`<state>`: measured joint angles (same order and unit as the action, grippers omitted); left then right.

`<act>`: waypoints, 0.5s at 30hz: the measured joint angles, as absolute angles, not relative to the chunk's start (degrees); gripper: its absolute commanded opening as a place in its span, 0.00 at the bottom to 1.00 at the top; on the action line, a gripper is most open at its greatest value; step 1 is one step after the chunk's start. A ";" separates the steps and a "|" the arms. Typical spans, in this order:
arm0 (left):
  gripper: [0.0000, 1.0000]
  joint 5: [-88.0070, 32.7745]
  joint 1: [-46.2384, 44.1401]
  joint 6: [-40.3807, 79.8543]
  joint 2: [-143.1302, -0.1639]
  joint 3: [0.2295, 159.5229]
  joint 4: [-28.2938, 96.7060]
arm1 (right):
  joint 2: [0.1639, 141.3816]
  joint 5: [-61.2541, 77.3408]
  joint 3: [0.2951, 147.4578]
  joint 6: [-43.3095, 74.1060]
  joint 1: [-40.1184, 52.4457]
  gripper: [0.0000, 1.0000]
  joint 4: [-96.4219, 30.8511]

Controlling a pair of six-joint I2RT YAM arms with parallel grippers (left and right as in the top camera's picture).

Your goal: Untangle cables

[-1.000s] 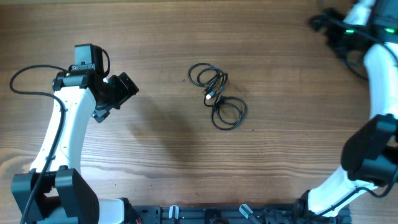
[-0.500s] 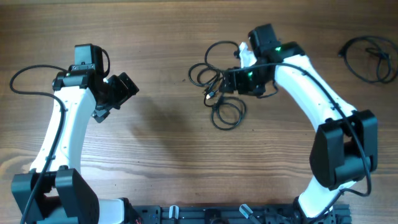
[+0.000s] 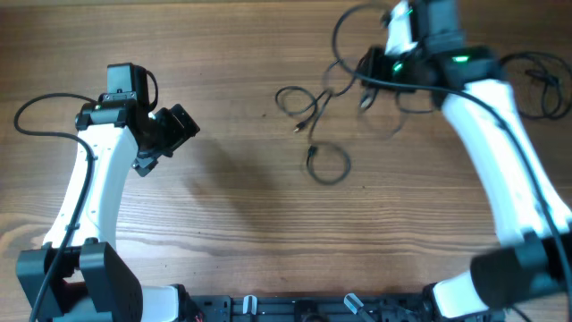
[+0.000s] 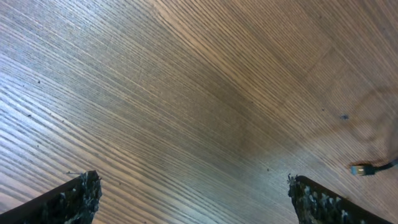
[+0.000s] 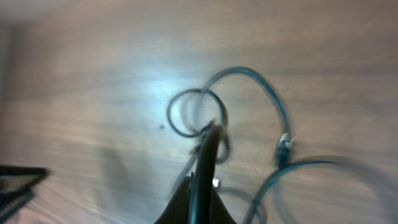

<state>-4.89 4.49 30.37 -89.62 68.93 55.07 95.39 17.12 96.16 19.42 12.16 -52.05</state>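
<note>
Right claw (image 5: 207,134) moved up-right, pinched on cables (image 3: 311,154), stretched diagonally from lower-left loop, left claw (image 4: 193,186) spread apart

The cables (image 3: 312,156) spread over the far middle of the table (image 3: 232,233). One loop lies nearest the robot base, and strands run back and right into the right gripper (image 3: 371,79). Another cable (image 3: 540,80) lies beyond that arm at the right edge, and the left gripper (image 3: 170,134) is well apart to the left.
</note>
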 measured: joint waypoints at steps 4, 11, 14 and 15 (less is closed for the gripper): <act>1.00 -4.89 4.49 30.37 -89.62 68.93 55.05 | 89.65 10.61 108.99 17.74 12.49 0.04 -59.48; 1.00 -4.89 4.49 30.37 -89.62 68.93 55.02 | 94.83 9.13 110.30 13.19 16.25 0.04 -74.46; 1.00 -4.89 4.49 30.37 -89.62 68.93 55.05 | 97.67 10.76 109.86 11.33 20.16 0.04 -74.85; 1.00 -4.89 4.49 30.37 -89.62 68.93 55.02 | 97.65 11.60 109.86 10.79 20.95 0.04 -74.85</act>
